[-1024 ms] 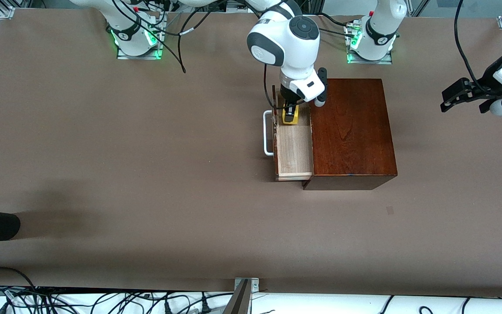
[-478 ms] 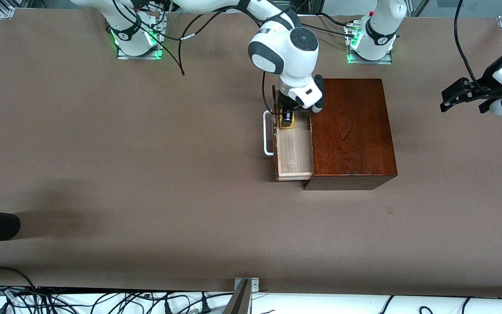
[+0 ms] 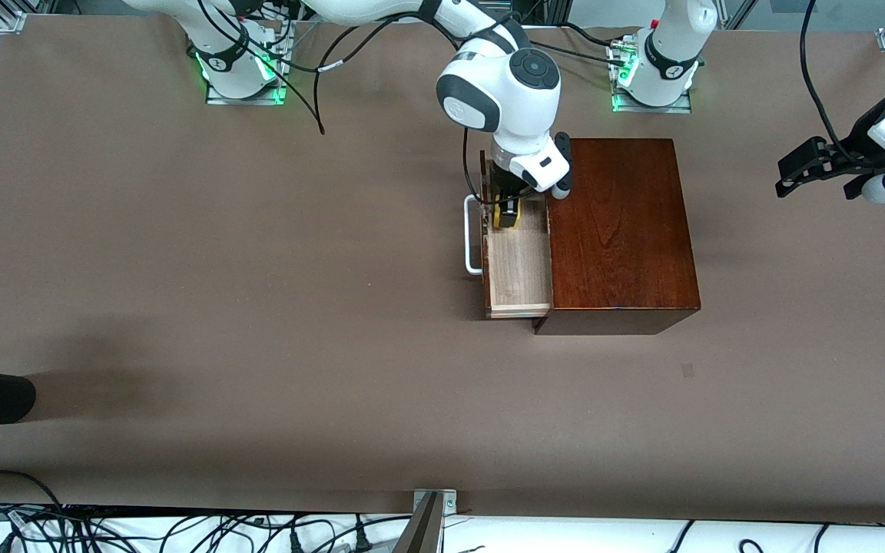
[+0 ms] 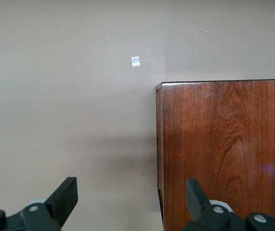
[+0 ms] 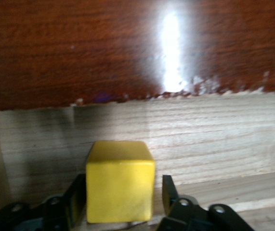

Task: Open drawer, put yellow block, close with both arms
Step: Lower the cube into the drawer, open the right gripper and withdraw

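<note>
Basically caught mid-drop: right pincer (image 3: 505, 206) sat down inside the open drawer (image 3: 519, 265), at the end farthest from the front camera, fingers spread a little with the block (image 3: 508, 216) between them. Looked released or about to be in the right wrist view — a gap showed beside the block (image 5: 120, 180) at one finger (image 5: 170, 192), the other hugged the face, so couldn't swear contact was fully gone. Seemed to rest on the pale tray floor, right up near the drawer's front panel.

Left pincer (image 3: 815, 165) hung wide open, holding nothing, over bare bench (image 3: 258, 307) toward the left arm's end, well apart from the box. Waiting.

Key bit for what comes next, probably: block straight under the right pincer, so only way out was straight up. Drawer slid along the bench's length, handle (image 3: 472, 234) facing the right arm's end, so right arm much nearer for the push shut; left on the box's closed side, handy for bracing.
</note>
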Controlling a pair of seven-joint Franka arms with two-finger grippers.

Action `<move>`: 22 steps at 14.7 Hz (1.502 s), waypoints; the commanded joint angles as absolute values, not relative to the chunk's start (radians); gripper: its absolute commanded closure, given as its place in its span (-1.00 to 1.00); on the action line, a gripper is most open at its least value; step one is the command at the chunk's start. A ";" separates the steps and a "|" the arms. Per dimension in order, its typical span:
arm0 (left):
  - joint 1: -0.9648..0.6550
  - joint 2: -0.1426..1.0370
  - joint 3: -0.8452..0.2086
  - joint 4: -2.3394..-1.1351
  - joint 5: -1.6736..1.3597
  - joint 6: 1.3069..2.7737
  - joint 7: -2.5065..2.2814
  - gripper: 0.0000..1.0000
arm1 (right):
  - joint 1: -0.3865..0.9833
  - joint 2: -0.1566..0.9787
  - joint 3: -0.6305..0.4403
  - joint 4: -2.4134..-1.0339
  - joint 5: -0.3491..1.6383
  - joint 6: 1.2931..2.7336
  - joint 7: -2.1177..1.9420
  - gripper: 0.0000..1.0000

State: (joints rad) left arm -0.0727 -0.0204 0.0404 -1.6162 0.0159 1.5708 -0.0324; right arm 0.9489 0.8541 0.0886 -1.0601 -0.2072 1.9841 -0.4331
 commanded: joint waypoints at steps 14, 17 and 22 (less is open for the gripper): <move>-0.087 -0.015 -0.064 -1.603 -0.041 1.454 -0.002 -1.00 | 0.531 0.462 0.078 -1.045 0.010 1.748 -0.416 -1.00; -0.089 0.072 -0.190 -1.583 -0.070 1.427 0.107 -1.00 | 0.408 0.401 0.061 -1.061 0.113 1.648 -0.426 -1.00; -0.089 0.214 -0.400 -1.532 -0.075 1.474 0.276 -1.00 | 0.254 0.166 0.060 -1.329 0.138 1.657 -0.417 -1.00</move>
